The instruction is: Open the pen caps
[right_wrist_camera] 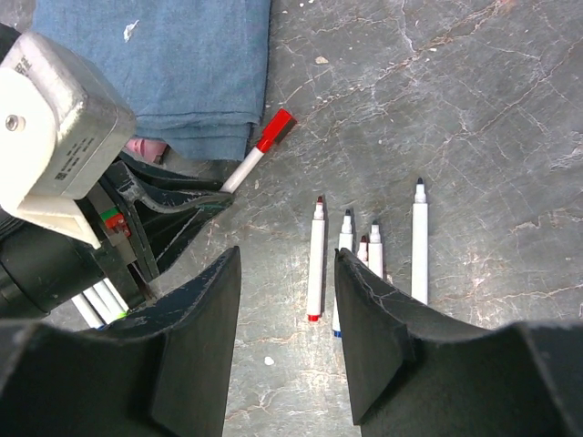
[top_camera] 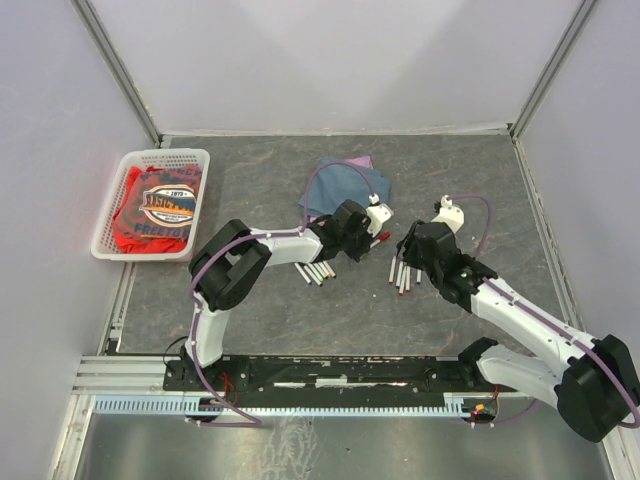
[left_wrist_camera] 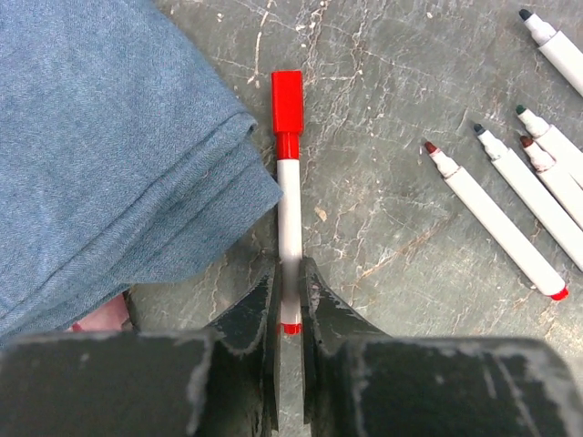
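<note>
Left arm point(top_camera: 288, 245), right arm point(top_camera: 530, 320): white links, black joints, purple cables point(top_camera: 312, 188); claw fingers point(left_wrist_camera: 258, 311) dark, scuffed.

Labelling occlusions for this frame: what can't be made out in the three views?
- Left wrist: rear barrel of the red pen, its sides hidden by fingers of the left gripper.
- Left wrist: pink item, mostly under the blue cloth; unidentifiable.
- Right wrist: pens at lower left, cut off by the right gripper; ends unseen.
- Top external: print on the red fabric in the basket, too small to read.
</note>
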You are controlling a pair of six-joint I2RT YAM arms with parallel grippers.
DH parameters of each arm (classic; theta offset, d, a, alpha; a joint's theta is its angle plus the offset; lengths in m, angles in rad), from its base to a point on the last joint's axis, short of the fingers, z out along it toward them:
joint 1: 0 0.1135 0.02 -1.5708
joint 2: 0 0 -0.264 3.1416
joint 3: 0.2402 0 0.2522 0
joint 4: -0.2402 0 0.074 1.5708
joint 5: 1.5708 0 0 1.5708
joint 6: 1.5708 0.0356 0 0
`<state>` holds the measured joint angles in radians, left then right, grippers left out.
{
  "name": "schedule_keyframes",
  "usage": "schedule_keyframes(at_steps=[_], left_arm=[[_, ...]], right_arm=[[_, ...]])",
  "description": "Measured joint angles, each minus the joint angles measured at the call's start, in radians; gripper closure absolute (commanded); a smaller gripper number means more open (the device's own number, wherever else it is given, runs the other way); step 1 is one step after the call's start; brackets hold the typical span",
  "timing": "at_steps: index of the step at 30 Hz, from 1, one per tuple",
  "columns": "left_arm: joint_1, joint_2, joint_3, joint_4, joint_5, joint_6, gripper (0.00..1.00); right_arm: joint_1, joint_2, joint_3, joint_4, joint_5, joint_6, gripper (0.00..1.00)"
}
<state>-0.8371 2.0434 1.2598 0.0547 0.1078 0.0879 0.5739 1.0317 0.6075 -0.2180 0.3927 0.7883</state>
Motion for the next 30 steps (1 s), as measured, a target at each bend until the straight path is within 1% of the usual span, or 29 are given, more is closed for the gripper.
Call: schedule_keyframes(at_steps=[2,4,11,17,23,30], left_arm=[[0.000,-0.002,-0.012,0.020,0.002,-0.006,0.95],[-0.002,-0.010,-0.040,0.057,0.001,-0.028,0.97],[-0.029,-0.053,-0.124,0.128,-0.001,-0.099,0.97],[-0.042,-0.126,-0.233,0.168,0.008,-0.196,0.97],[-0.042,-0.206,-0.333,0.241,0.045,-0.287,0.97],[-0.042,-0.286,-0.402,0.342,0.095,-0.371,0.97]], right_arm=[[-0.003,0.000,0.000,0.000,-0.001,0.001,0.47],[-0.009,0.004,0.000,0.004,-0.008,0.004,0.46],[-0.052,0.017,-0.041,0.074,-0.073,0.029,0.42],[-0.079,0.043,-0.088,0.149,-0.145,0.054,0.38],[-0.101,0.064,-0.124,0.232,-0.207,0.080,0.38],[-0.121,0.115,-0.137,0.322,-0.280,0.113,0.38]])
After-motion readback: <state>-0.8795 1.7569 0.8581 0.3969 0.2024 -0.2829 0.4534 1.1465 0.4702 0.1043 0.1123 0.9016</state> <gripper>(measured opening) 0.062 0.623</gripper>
